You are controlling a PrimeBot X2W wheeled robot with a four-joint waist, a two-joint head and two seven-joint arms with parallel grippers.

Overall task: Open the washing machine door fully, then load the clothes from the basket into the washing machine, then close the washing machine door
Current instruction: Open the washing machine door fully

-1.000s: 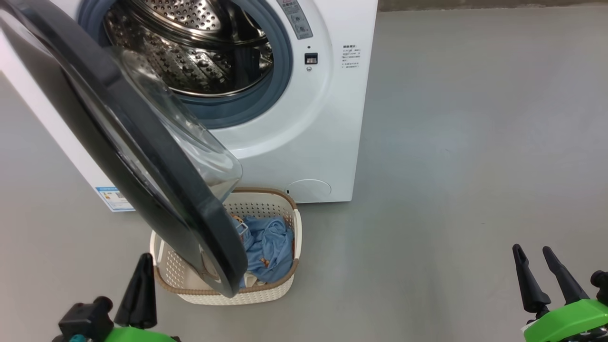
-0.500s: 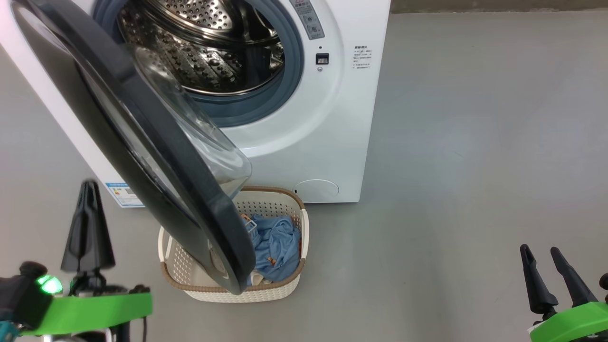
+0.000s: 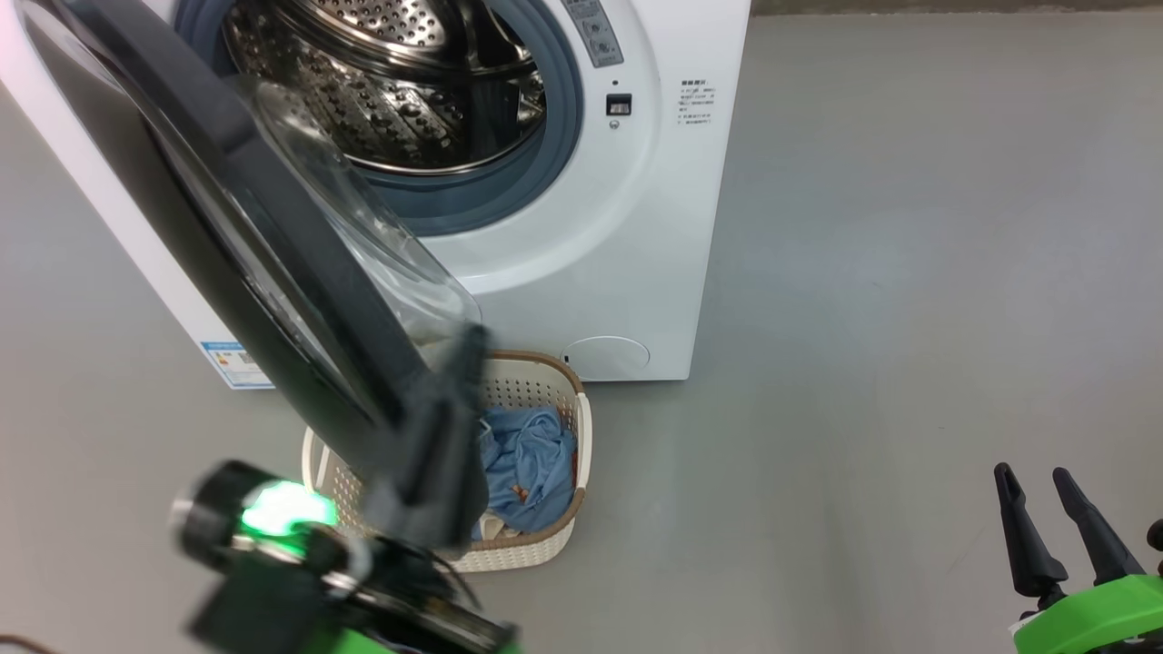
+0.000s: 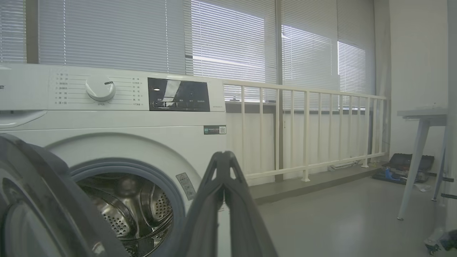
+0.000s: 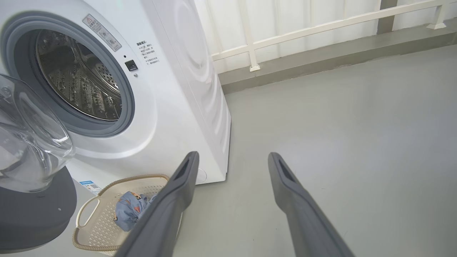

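Observation:
The white washing machine (image 3: 636, 227) stands with its steel drum (image 3: 391, 82) exposed. Its black door (image 3: 273, 272) with the glass bowl (image 3: 363, 245) swings out toward me, partly over the cream basket (image 3: 531, 552). Light blue clothes (image 3: 531, 450) lie in the basket. My left gripper (image 3: 471, 343), blurred, overlaps the door's lower edge above the basket. Its fingers are pressed together and hold nothing; whether it touches the door is unclear. In the left wrist view the gripper (image 4: 224, 155) points at the machine (image 4: 125, 117), with the door (image 4: 32, 200) to its left. My right gripper (image 3: 1031, 472) is open over the floor.
A blue label (image 3: 234, 363) sits low on the machine's front. A white railing (image 4: 303, 132) and blinds stand behind the machine. A table leg (image 4: 414, 167) and a dark case (image 4: 403, 166) are off to the right. Grey floor (image 3: 909, 272) stretches right of the machine.
My left gripper has swung from the lower left up and to the right, now in front of the door's lower edge. The camera shifted slightly. The right gripper stayed put.

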